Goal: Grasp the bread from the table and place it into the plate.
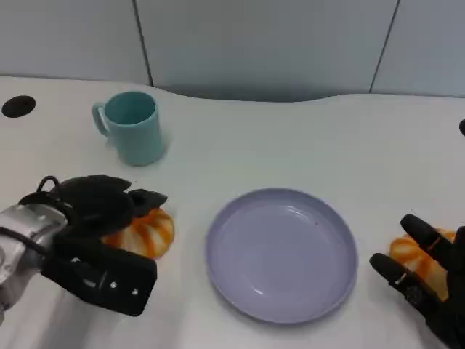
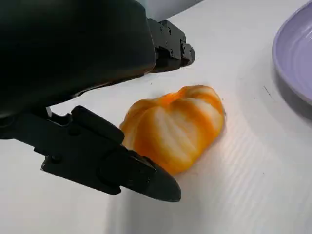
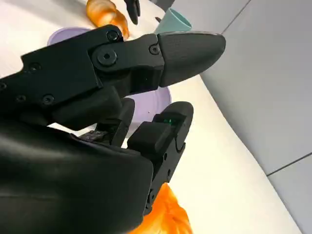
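On the counter (image 1: 305,138), left of the plate (image 1: 282,253), one bread (image 1: 142,233) sits under the left robot hand (image 1: 98,218). A second bread (image 1: 418,262) lies right of the plate, partly behind the right robot hand (image 1: 429,283). A teal cup (image 1: 132,127) stands further back, well apart from both. Step in hand looks like the grasp on the left bread, not yet closed: the left wrist view shows the bread (image 2: 173,126) between a near finger (image 2: 112,163) and far fingers (image 2: 170,46), with visible gaps on both sides, so that hand is spread around it and holds nothing. Right robot hand has its fingers apart too and nothing in them; I can't tell whether it touches its bread. Next move, my guess: close the left fingers on the bread, lift, carry it right over the plate rim, release. The bread looks soft and rounded, so squeeze lightly. Head view gives the layout of plate, cup and both breads, but the hand hides the finger-to-bread gap; left wrist view shows that gap plus the plate edge (image 2: 292,58). Right wrist view puts the second bread (image 3: 165,217) just below the right hand's fingers (image 3: 161,141), with the plate (image 3: 151,105), cup (image 3: 173,22) and first bread (image 3: 105,14) beyond.
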`<state>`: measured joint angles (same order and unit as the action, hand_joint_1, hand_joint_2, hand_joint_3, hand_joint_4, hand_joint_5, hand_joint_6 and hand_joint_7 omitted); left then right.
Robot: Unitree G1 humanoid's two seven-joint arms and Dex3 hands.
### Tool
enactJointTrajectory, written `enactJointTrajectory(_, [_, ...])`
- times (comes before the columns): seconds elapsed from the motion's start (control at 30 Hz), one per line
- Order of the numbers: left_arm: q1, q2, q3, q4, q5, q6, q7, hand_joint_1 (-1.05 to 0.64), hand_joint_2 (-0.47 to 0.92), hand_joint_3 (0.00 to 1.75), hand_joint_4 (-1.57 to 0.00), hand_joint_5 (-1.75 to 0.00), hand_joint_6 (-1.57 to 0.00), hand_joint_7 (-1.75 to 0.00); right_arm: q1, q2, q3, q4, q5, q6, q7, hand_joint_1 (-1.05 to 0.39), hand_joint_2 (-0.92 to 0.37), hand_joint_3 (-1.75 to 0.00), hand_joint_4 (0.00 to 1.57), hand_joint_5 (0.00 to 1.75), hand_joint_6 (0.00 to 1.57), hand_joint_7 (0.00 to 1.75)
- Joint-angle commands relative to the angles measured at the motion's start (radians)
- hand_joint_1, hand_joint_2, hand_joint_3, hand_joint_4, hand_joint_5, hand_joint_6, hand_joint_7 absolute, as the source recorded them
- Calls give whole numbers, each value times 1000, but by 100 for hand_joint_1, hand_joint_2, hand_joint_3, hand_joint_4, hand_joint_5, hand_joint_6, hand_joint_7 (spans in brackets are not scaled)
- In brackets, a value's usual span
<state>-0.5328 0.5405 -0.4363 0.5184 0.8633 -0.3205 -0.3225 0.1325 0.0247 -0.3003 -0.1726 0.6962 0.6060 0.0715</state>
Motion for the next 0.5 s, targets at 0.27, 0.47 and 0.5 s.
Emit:
enactJointTrajectory(0.27, [-170, -113, -132, 307, 57, 80, 79, -60, 73, 1, 0, 0, -12, -4, 5, -15, -15, -11, 6, -5, 6, -37, -92, -29, 53, 76, 82, 3])
enactJointTrajectory(0.47, [-242, -187, -180, 516, 59, 106, 179, -48, 78, 3, 0, 0, -13, -3, 5, -20, -16, -10, 7, -8, 17, -38, -92, -28, 52, 76, 81, 2])
enactJointTrajectory(0.5, [-252, -204, -184, 562, 56, 113, 203, -44, 79, 3, 0, 0, -13, -3, 5, -22, -18, -10, 8, -8, 21, -38, -92, -28, 52, 76, 81, 2])
